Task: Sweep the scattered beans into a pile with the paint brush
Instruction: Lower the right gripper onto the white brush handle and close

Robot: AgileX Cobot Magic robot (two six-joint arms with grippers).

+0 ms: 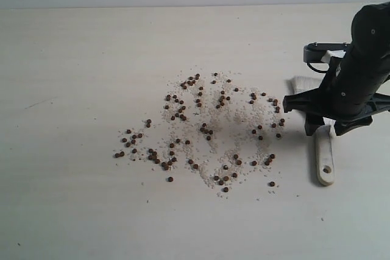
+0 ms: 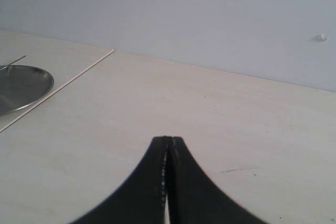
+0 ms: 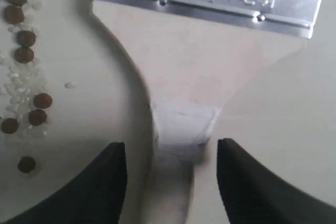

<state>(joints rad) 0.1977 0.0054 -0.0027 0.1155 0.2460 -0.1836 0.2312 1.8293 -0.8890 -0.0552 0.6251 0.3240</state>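
Observation:
Dark brown beans (image 1: 204,127) lie scattered over the middle of the pale table, mixed with whitish grains; no pile shows in any view. The paint brush (image 1: 324,162) lies flat at the right of the spread, its wooden handle with the hole pointing toward the front. My right gripper (image 1: 323,127) stands over it, open. In the right wrist view its fingers straddle the handle neck of the paint brush (image 3: 199,72) below the silver ferrule, with a gap on each side of my right gripper (image 3: 171,153). A few beans (image 3: 25,39) lie beside it. My left gripper (image 2: 168,139) is shut and empty, over bare table.
Whitish rice-like grains (image 1: 237,114) spread among the beans. In the left wrist view a metal dish (image 2: 21,85) sits on a neighbouring surface beyond a seam (image 2: 68,80). A plain wall backs the table.

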